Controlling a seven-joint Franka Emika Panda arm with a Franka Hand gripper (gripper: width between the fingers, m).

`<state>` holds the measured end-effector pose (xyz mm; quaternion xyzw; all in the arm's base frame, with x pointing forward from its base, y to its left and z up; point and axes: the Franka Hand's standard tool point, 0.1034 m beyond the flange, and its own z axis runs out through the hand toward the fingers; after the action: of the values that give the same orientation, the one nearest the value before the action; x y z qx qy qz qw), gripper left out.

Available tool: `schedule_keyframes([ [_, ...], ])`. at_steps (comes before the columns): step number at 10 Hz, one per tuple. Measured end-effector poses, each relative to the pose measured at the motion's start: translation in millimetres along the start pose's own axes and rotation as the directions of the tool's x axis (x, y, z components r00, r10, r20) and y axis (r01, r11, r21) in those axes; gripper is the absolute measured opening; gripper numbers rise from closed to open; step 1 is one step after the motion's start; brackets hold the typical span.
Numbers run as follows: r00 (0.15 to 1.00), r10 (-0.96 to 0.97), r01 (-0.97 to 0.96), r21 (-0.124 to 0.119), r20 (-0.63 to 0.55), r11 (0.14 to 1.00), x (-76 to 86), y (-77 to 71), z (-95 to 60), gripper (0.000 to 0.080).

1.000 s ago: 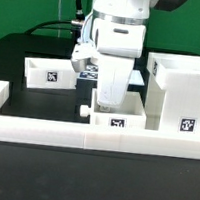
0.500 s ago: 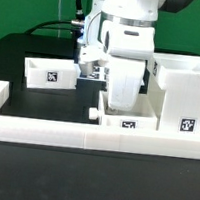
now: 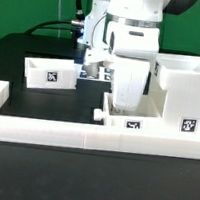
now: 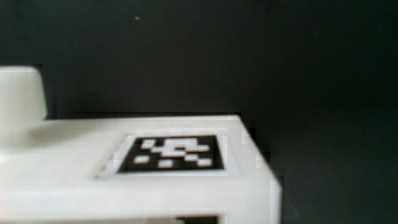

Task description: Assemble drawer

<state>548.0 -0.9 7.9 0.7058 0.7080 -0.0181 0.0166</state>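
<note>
1. Room: a low white rail (image 3: pixel 64 134) bounds the front of the black table (image 3: pixel 34 45) and turns back at the exterior view's left. I see bare table between this rail and the far tray (image 3: pixel 49 74).
2. Drawer (image 3: pixel 182 72): it is unassembled, in three parts. The casing (image 3: pixel 189 98) stands at the exterior view's right. The near tray (image 3: pixel 116 118) sits against the rail, just beside the casing. The far tray lies well apart, at the left.
3. Gripper (image 3: pixel 126 101): it reaches down into the near tray. Its jaws are hidden, so I cannot tell their opening or hold.
4. Finish: the parts are smooth white plastic, boxy and square-edged. The near tray has a small round knob (image 3: pixel 94 115), and each part carries a tag (image 3: pixel 188 125).
5. Wrist view: a blurred tag on a flat white face. I cannot tell which part it belongs to.
</note>
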Motion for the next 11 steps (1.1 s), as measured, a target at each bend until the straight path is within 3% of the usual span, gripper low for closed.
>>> schedule_keyframes([
  [11, 0.997, 0.08, -0.08, 0.01, 0.019, 0.997, 9.2, -2.8, -0.3, 0.0042],
])
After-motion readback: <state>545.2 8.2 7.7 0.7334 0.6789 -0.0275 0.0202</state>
